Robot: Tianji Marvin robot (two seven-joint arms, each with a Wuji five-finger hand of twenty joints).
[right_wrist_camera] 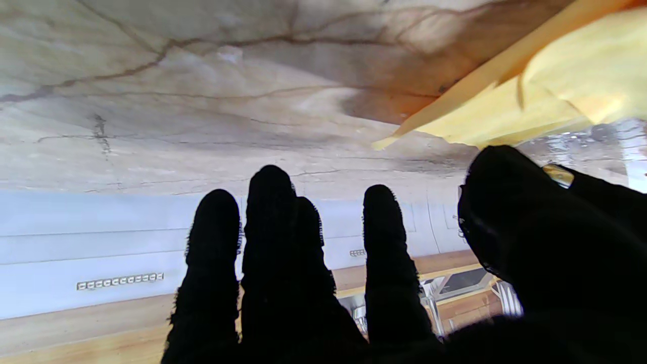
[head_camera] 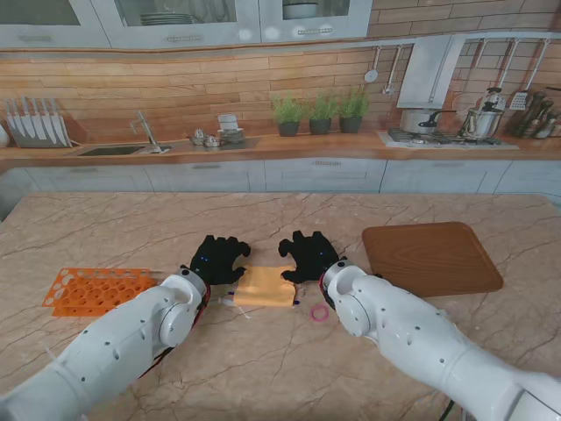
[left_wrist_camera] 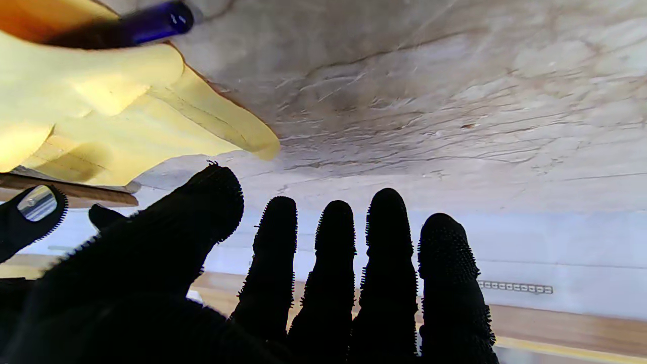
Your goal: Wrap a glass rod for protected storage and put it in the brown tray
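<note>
An orange rack (head_camera: 95, 289) lies far left, a pink ring (head_camera: 319, 312) near the right arm, the brown tray (head_camera: 431, 257) to the right. Between them, the yellow cloth (head_camera: 264, 286) hides most of the rod; a blue end (left_wrist_camera: 156, 23) pokes out. The left hand (head_camera: 218, 258) and right hand (head_camera: 308, 254) flank the cloth, fingers spread, holding nothing.

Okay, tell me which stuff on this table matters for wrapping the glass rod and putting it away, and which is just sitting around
Belongs to the job:
yellow cloth, folded on the table between the two hands
brown tray, to its right
left hand and right hand, at the cloth's edges

Just lying about:
orange rack, far left
pink ring, near the right wrist
</note>
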